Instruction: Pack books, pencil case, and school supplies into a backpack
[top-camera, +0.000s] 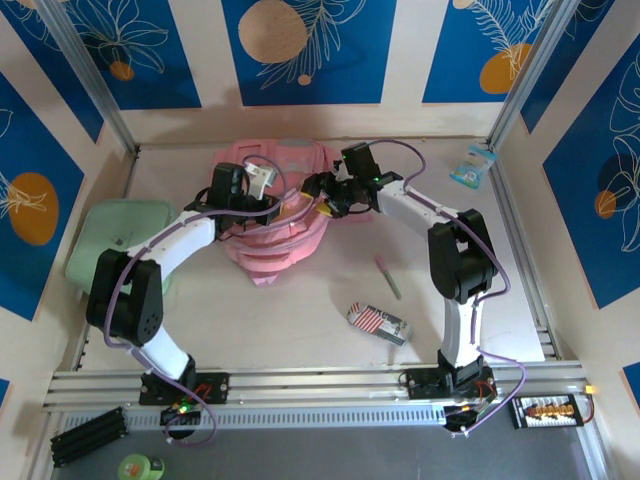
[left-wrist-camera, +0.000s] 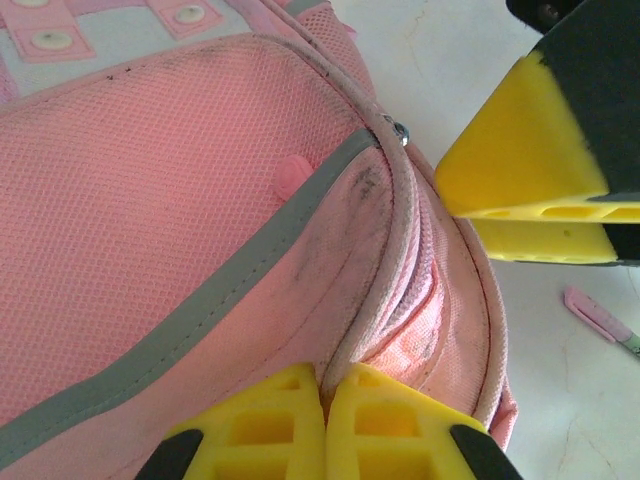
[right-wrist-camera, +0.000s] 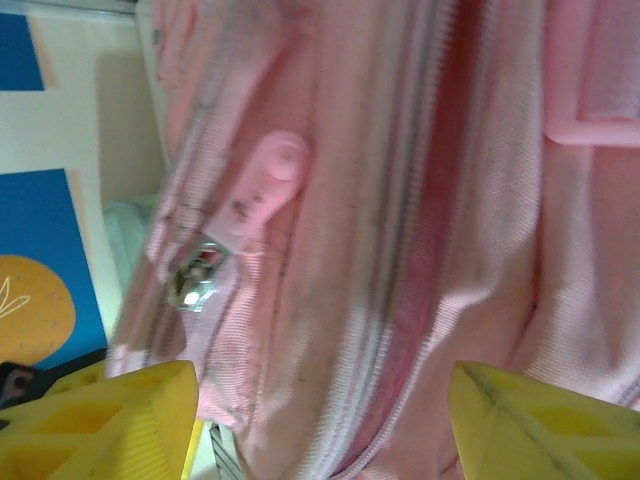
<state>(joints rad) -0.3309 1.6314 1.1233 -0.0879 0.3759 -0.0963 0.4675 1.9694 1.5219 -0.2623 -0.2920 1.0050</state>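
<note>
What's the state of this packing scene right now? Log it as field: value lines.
backpack: pink, lying in the middle of the table
left claw: shut, pinching the backpack along a seam
right claw: open, facing the backpack's zipper, near the pink zipper pull
pen: pink and green, loose on the table, right of the backpack
pencil case: striped, on the table, nearer the front edge than the pen
mint-green case: flat, at the table's left side

backpack (top-camera: 275, 245) 1 | pencil case (top-camera: 378, 322) 1 | pen (top-camera: 388, 277) 1 | green case (top-camera: 110, 235) 1
</note>
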